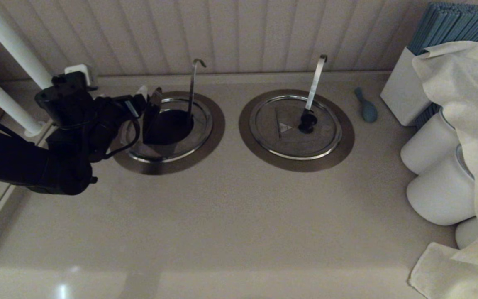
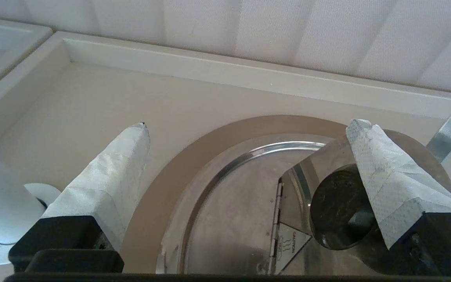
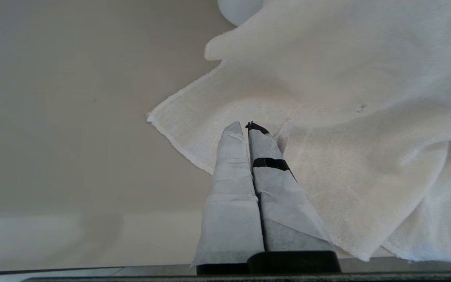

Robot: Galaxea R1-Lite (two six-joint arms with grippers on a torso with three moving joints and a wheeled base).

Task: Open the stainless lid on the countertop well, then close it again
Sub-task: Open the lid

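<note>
The stainless lid (image 1: pixel 168 143) on the left countertop well is hinged across its middle. Its half with the black knob (image 2: pixel 337 207) is folded up and stands almost upright as a flap (image 1: pixel 154 109). The dark hole (image 1: pixel 171 124) lies open under it, inside the brushed collar (image 1: pixel 212 139). The thin hooked rod (image 1: pixel 192 89) rises from the hole. The lid's other half (image 2: pixel 229 219), up to the hinge (image 2: pixel 276 215), lies flat. My left gripper (image 2: pixel 249 125) is open beside the flap, one finger (image 2: pixel 386 184) crossing the knob's edge. My right gripper (image 3: pixel 248 125) is shut, empty, over a white cloth (image 3: pixel 347 137).
The twin lid (image 1: pixel 280 139) lies shut to the right, with its bright flat strip (image 1: pixel 314 83). A blue spoon (image 1: pixel 367 109), a white box of blue sticks (image 1: pixel 405 91), white jars (image 1: pixel 442 195) and a draped cloth (image 1: pixel 471 124) crowd the right. White pipes (image 1: pixel 10 45) stand at the left.
</note>
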